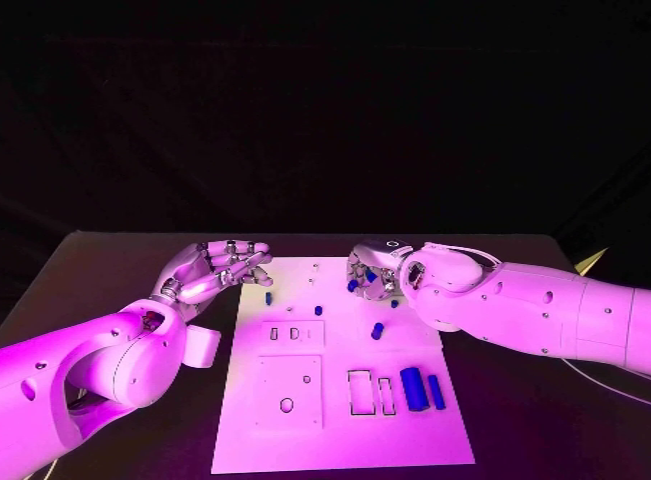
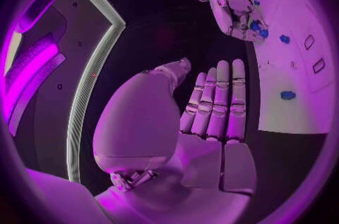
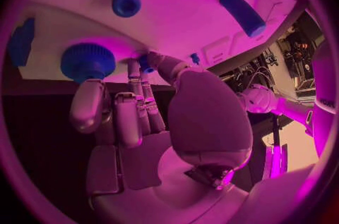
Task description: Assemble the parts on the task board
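White task board mid-table, right hand over its far edge, fingertips seemingly pinching a small blue part — left hand beside the board's far left corner, fingers curled, holding nothing.

The white task board lies flat before me, cut with rectangular and oval slots. Two blue cylinders lie side by side near its right edge. Smaller blue parts are scattered toward its far end, one round knob at my right fingers.
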Motion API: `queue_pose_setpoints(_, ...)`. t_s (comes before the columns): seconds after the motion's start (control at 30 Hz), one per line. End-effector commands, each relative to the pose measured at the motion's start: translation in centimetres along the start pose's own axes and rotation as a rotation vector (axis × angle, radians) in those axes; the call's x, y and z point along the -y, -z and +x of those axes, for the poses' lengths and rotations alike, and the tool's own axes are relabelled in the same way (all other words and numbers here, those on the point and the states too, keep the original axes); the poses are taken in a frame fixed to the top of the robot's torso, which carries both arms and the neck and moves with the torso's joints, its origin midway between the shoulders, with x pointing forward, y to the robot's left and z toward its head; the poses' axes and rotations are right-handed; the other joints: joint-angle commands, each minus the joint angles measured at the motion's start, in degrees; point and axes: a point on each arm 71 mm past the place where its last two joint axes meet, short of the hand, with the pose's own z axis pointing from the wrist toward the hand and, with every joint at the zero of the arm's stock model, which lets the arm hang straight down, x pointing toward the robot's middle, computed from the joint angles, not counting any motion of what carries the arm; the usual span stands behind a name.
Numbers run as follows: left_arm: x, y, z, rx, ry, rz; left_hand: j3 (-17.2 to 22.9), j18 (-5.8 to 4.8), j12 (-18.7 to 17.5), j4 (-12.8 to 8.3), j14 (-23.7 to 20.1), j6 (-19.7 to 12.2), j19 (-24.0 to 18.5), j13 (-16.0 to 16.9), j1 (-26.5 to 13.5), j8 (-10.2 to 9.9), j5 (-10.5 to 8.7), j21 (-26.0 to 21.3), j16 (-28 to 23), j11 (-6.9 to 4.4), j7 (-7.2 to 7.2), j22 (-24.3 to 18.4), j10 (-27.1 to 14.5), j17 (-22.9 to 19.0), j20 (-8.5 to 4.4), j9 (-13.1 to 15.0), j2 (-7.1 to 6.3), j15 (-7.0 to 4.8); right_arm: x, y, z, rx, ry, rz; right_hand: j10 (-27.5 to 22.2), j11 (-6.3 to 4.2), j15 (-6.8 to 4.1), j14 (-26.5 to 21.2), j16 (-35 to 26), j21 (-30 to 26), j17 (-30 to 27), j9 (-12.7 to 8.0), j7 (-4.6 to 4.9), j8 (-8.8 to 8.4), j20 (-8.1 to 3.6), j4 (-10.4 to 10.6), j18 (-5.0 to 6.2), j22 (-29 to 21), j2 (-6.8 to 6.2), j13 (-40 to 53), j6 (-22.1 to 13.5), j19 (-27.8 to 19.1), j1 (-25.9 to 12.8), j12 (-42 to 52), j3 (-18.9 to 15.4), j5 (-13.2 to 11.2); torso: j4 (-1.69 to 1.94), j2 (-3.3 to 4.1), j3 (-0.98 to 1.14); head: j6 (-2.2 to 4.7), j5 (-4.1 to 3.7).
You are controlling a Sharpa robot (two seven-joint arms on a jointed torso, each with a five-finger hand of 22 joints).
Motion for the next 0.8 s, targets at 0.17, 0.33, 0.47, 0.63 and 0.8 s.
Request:
queue_pose_setpoints(0.17, 0.1, 0.0, 0.0, -0.014, -0.003, 0.003, 0.2, 0.36, -0.3, -0.3, -0.4, -0.6, -0.6, 0.1, -0.1, 0.0, -0.13, 0.5, 0.3, 0.16, 0.64, 0.2, -0.5, 0.1, -0.07, 0.1, -0.10, 0.03, -0.4, 0.3, -0.4, 0.066, -0.021, -0.007, 1.5, -0.36, -0.71, 3.2, 0.5, 0.6, 0.2, 1.3, -0.37, 1.21, -0.31, -0.4, -0.72, 0.7, 1.37, 0.5, 1.2, 0.3, 0.6, 0.4, 0.9, -0.1, 0.08, 0.15, -0.04, 0.23, 0.05)
queue_pose_setpoints(0.33, 0.1, 0.0, -0.1, -0.010, -0.004, 0.002, 0.2, 0.37, -0.4, -0.4, -0.5, -0.7, -0.6, 0.1, -0.1, 0.0, -0.14, 0.6, 0.3, 0.17, 0.65, 0.2, -0.5, 0.1, -0.07, 0.1, -0.10, 0.03, -1.0, 0.4, -0.9, 0.093, -0.031, -0.003, 1.6, -0.42, -0.76, 3.2, 0.6, 0.8, 0.3, 1.5, -0.44, 1.37, -0.36, -0.4, -0.78, 1.1, 1.45, 0.5, 1.4, 0.4, 0.6, 0.4, 1.0, 0.0, 0.16, 0.21, -0.10, 0.51, -0.02)
queue_pose_setpoints(0.47, 0.0, -0.1, -0.3, -0.008, -0.006, 0.001, 0.2, 0.37, -0.4, -0.4, -0.5, -0.7, -0.6, 0.1, -0.1, 0.0, -0.14, 0.6, 0.3, 0.17, 0.65, 0.2, -0.5, 0.1, -0.07, 0.1, -0.10, 0.03, -1.6, 0.0, -1.3, 0.113, -0.032, 0.004, 1.4, -0.37, -0.77, 3.3, 0.9, 1.2, 1.0, 1.7, -0.42, 1.44, -0.41, -0.5, -0.90, 1.7, 1.30, 0.5, 1.3, 0.7, 0.5, 0.3, 1.0, -0.1, 0.24, 0.28, -0.19, 0.68, -0.09)
queue_pose_setpoints(0.63, 0.0, -0.1, -0.4, -0.007, -0.006, 0.001, 0.2, 0.37, -0.4, -0.5, -0.5, -0.7, -0.7, 0.1, 0.0, 0.0, -0.14, 0.7, 0.4, 0.19, 0.66, 0.3, -0.6, 0.1, -0.06, 0.1, -0.11, 0.04, -2.0, -0.5, -1.6, 0.139, -0.032, 0.029, 1.3, -0.33, -0.74, 3.4, 1.0, 1.4, 1.0, 2.0, -0.39, 1.52, -0.42, -0.3, -0.95, 2.0, 1.56, 0.5, 1.2, 0.8, 0.3, 0.1, 1.2, -0.3, 0.48, 0.38, -0.24, 0.81, -0.19)
queue_pose_setpoints(0.8, 0.0, -0.1, -0.3, -0.008, -0.006, 0.000, 0.2, 0.37, -0.4, -0.5, -0.5, -0.7, -0.7, 0.1, 0.0, 0.0, -0.14, 0.7, 0.4, 0.19, 0.66, 0.3, -0.6, 0.1, -0.06, 0.1, -0.11, 0.04, -2.3, -1.2, -1.7, 0.152, -0.031, 0.050, 1.3, -0.32, -0.73, 3.4, 1.0, 1.5, 1.1, 2.0, -0.38, 1.53, -0.42, -0.3, -0.96, 2.1, 1.55, 0.5, 1.1, 0.8, 0.3, 0.1, 1.2, -0.3, 0.46, 0.43, -0.29, 0.93, -0.15)
